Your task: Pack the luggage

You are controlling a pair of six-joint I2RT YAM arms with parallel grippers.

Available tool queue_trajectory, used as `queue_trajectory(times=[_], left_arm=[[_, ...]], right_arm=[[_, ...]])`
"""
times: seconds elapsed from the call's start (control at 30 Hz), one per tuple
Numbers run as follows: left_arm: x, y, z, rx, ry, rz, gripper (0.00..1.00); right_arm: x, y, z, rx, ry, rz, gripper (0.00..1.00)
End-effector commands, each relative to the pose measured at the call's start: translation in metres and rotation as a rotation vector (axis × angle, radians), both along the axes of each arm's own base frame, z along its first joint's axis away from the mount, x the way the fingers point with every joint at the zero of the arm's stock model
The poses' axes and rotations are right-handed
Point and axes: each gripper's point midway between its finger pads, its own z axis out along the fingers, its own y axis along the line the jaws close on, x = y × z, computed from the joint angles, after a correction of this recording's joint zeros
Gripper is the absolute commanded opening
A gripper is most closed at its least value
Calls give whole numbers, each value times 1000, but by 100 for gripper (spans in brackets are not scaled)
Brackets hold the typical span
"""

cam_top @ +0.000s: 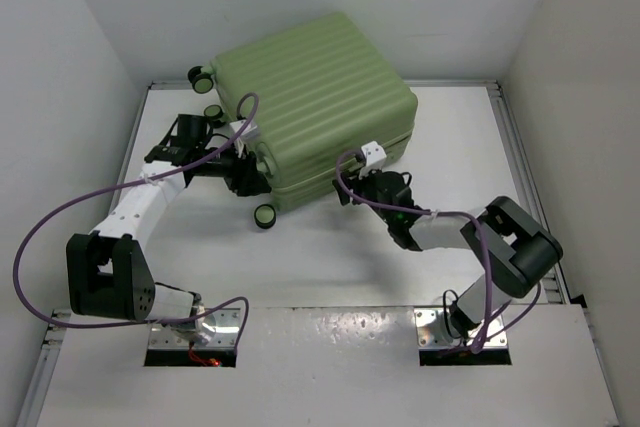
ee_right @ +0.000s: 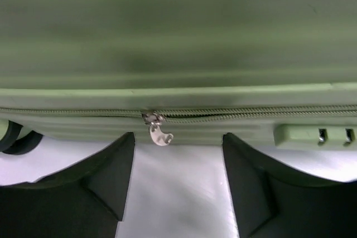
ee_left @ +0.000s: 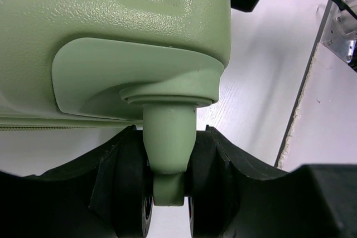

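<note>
The luggage (cam_top: 315,97), a pale-green ribbed hard-shell suitcase, lies shut and flat at the back of the white table. My left gripper (cam_top: 248,165) is at its left side, shut on one of its black twin wheels (ee_left: 129,204), with the green wheel stem (ee_left: 168,137) between the fingers. My right gripper (cam_top: 366,173) stands open at the luggage's near side. In the right wrist view the silver zipper pull (ee_right: 159,132) hangs off the zipper just ahead of the gripper (ee_right: 178,140), nearer its left finger and touching neither.
Other luggage wheels (cam_top: 265,215) stick out at the left (cam_top: 203,77), (cam_top: 213,112) and by the left gripper. A combination lock (ee_right: 312,135) sits right of the zipper pull. White walls close in both sides; the arm bases' metal plate (cam_top: 330,332) lines the near edge.
</note>
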Motion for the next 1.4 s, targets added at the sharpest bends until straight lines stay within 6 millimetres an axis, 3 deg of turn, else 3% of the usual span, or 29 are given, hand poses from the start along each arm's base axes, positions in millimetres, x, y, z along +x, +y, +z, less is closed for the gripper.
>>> queue_trajectory(times=[0.0, 0.3, 0.4, 0.43, 0.5, 0.63, 0.8, 0.93, 1.13, 1.37], left_arm=[[11, 6, -36, 97, 17, 43, 0], [9, 7, -39, 98, 26, 43, 0], [9, 7, -39, 98, 26, 43, 0], [9, 7, -39, 98, 26, 43, 0], [6, 7, -42, 100, 37, 42, 0], [4, 11, -49, 110, 55, 56, 0], [8, 36, -58, 176, 21, 114, 0], [-12, 48, -65, 252, 47, 75, 0], [-30, 93, -76, 375, 23, 9, 0], [-26, 151, -69, 465, -40, 46, 0]], right_arm=[[16, 14, 29, 58, -76, -18, 60], [30, 9, 23, 32, -68, -79, 32], [30, 8, 23, 22, -79, -76, 17], [30, 8, 26, 18, -89, -73, 7], [30, 5, 25, 7, -92, -72, 0], [33, 0, 29, -9, -114, -74, 0], [39, -16, 36, -37, -143, -94, 0], [46, -35, 38, -56, -153, -127, 0], [56, -71, 44, -81, -173, -201, 0], [57, -98, 49, -104, -196, -237, 0]])
